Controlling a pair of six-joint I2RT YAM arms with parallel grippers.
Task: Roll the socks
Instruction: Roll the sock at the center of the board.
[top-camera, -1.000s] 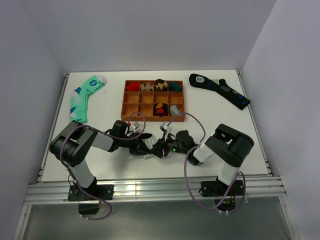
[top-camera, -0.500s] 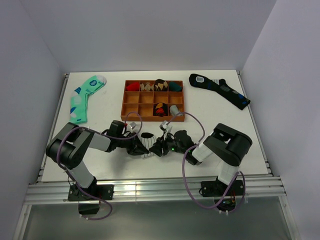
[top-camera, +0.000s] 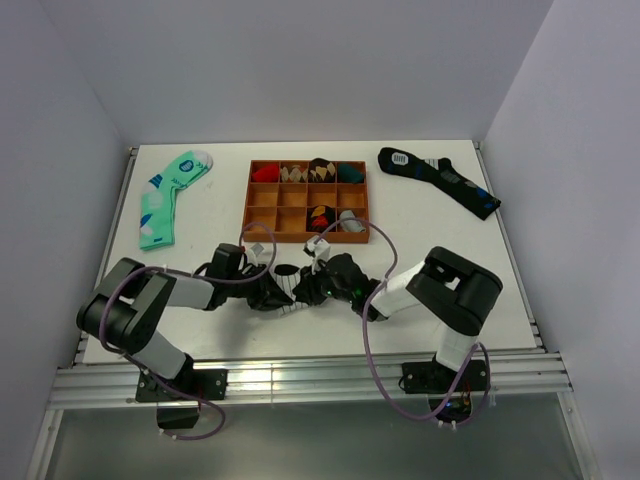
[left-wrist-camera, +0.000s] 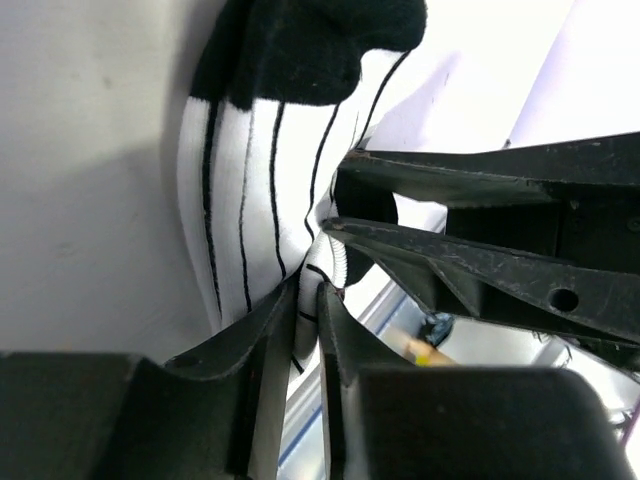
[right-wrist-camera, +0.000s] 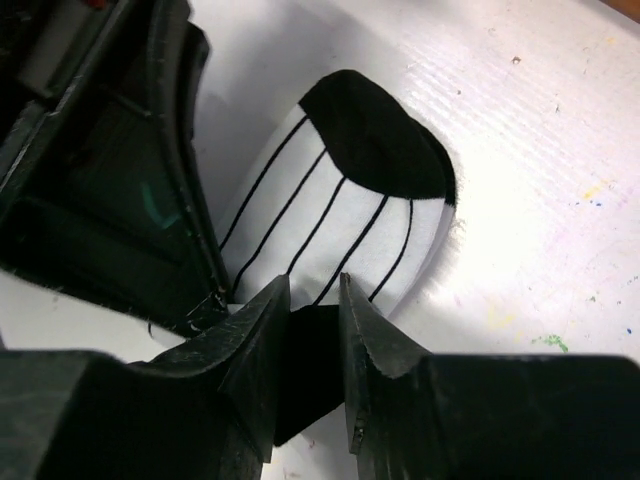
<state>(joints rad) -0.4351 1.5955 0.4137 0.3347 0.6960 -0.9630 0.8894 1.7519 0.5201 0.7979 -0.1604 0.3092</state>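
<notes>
Left fingers (left-wrist-camera: 262, 345) pinch the striped sock (right-wrist-camera: 345, 215), right fingers still part open around it, both crowding each other right by the wooden tray (top-camera: 290, 237); green sock (top-camera: 165, 200) off to its left.

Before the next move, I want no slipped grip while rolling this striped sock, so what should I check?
1. Left claw grips sock: ok, fabric pinched between its fingers.
2. Right claw grips sock: not yet, black fabric between its part-open fingers.
3. Claws clear of each other: cannot tell, they stand very close.
4. Sock rolled: not ok, black end lies flat on table.
5. Tray clear of sock: ok, it sits farther back.
</notes>
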